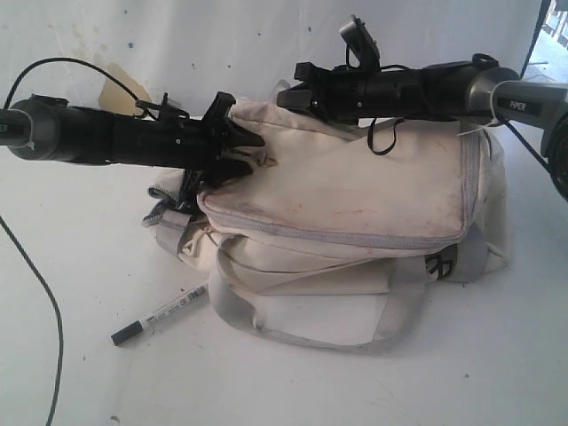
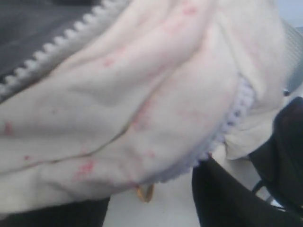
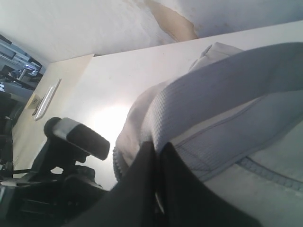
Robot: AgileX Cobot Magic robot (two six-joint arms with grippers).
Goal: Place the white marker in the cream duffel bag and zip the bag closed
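The cream duffel bag [image 1: 355, 191] lies on its side in the middle of the white table, grey zipper line [image 1: 337, 235] facing front. The white marker [image 1: 160, 315], black cap pointing left, lies on the table in front of the bag's left end, away from both grippers. My left gripper [image 1: 251, 151] stands open at the bag's upper left corner; its wrist view fills with stained cream fabric [image 2: 142, 94] and zipper teeth [image 2: 61, 40] above its spread fingers [image 2: 222, 198]. My right gripper [image 1: 288, 96] is shut on the bag's grey webbing [image 3: 222, 94] at the top edge.
A grey strap loop [image 1: 266, 333] spills onto the table in front of the bag. A black cable [image 1: 49, 302] runs down the left side. A small brass ring [image 2: 145, 193] hangs under the fabric. The left gripper's fingers show close beside the right gripper.
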